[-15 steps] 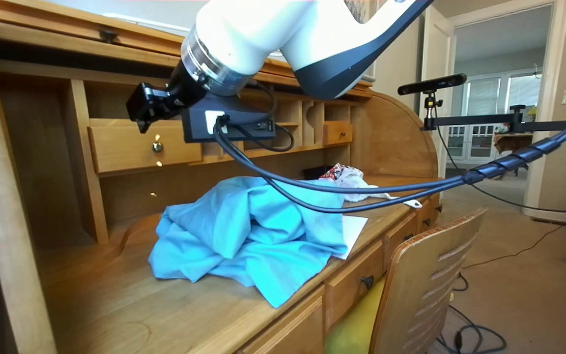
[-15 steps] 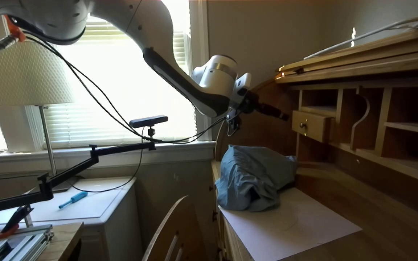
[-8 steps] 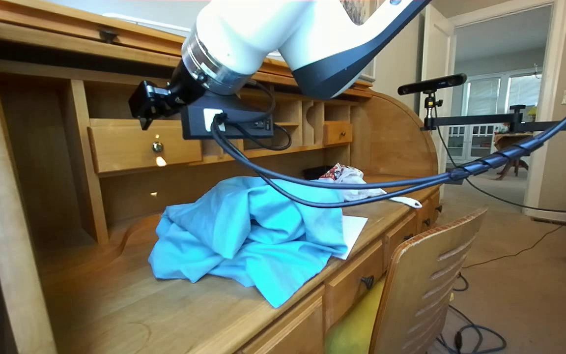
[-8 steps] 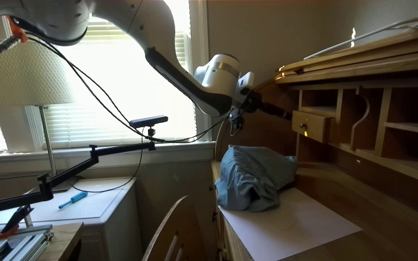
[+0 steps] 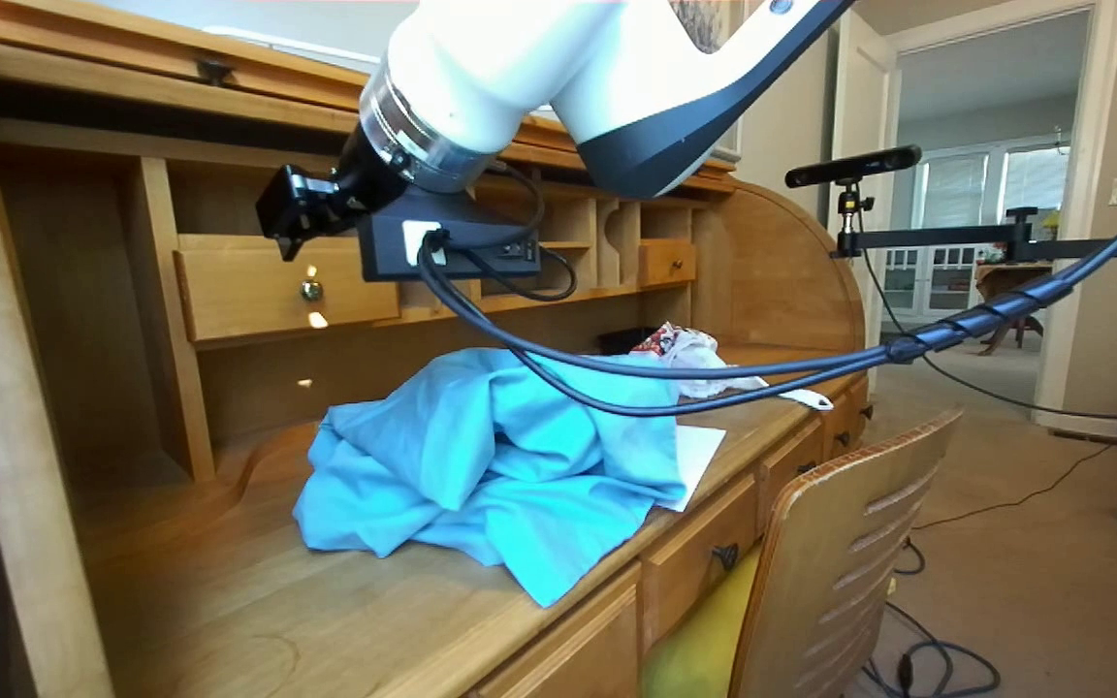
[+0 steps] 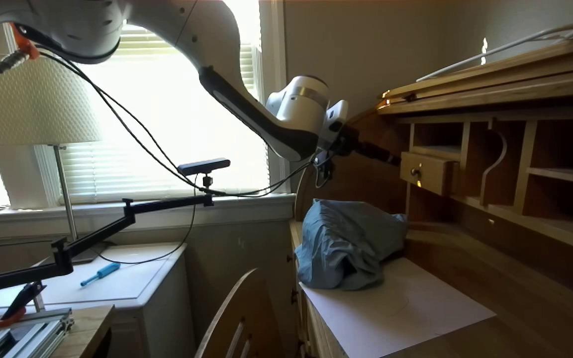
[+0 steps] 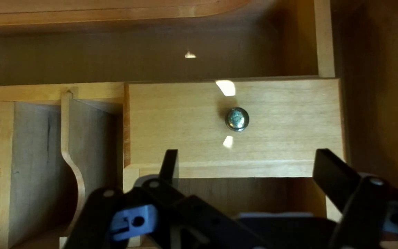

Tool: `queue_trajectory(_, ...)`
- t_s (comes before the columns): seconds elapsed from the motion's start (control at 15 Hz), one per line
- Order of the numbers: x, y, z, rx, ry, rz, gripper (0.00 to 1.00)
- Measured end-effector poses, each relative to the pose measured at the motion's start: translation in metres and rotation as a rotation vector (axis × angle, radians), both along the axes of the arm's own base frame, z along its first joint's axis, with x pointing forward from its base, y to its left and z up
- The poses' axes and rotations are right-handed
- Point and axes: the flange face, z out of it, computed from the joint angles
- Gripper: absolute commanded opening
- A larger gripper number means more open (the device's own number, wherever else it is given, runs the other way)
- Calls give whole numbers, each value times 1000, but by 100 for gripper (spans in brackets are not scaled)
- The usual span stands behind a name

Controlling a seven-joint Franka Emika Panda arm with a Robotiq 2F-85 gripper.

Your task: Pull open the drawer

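Wrist view, showing the scene upside down: the drawer (image 7: 181, 128), a wide front of light wood, fills the middle, a little toward 3 o'clock. Its round metal knob (image 7: 237, 119) sits just off centre toward 3, with bright patches of light (image 7: 228, 88) near it at 11 and 7. The black end effector (image 7: 247, 159) juts in from 6 o'clock, released, its two fingers (image 7: 168, 166) spread well apart; from the knob, their tips lie at 8 and 4. A curved wooden divider (image 7: 65, 138) stands toward 9.

In an exterior view, a white robot arm (image 5: 481, 87) reaches in from 12 o'clock. The end effector hangs toward 10, overlapping the drawer's upper edge from this angle. The drawer sits between 9 and 10, in the upper part of the desk (image 5: 781, 252). A crumpled blue cloth (image 5: 481, 465) lies on the tabletop (image 5: 229, 620) toward 7, and a wooden chair (image 5: 840, 562) stands toward 4.

In an exterior view, a pale sheet of paper (image 6: 406, 308) lies between 4 and 5 o'clock, partly covered by the cloth. The drawer, seen at a slant, is at 3, and the end effector's tip is just beside it; touching or apart, I cannot tell.
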Motion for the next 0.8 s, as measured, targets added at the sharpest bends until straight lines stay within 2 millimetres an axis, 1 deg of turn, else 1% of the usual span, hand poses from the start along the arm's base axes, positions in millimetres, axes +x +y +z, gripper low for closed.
queue_trajectory(0.4,9,-1,-23,-12,5,-25,100)
queue_trajectory(0.53,14,1,-28,-7,1,-27,100)
queue_trajectory(0.8,24,5,-30,0,-21,-23,100)
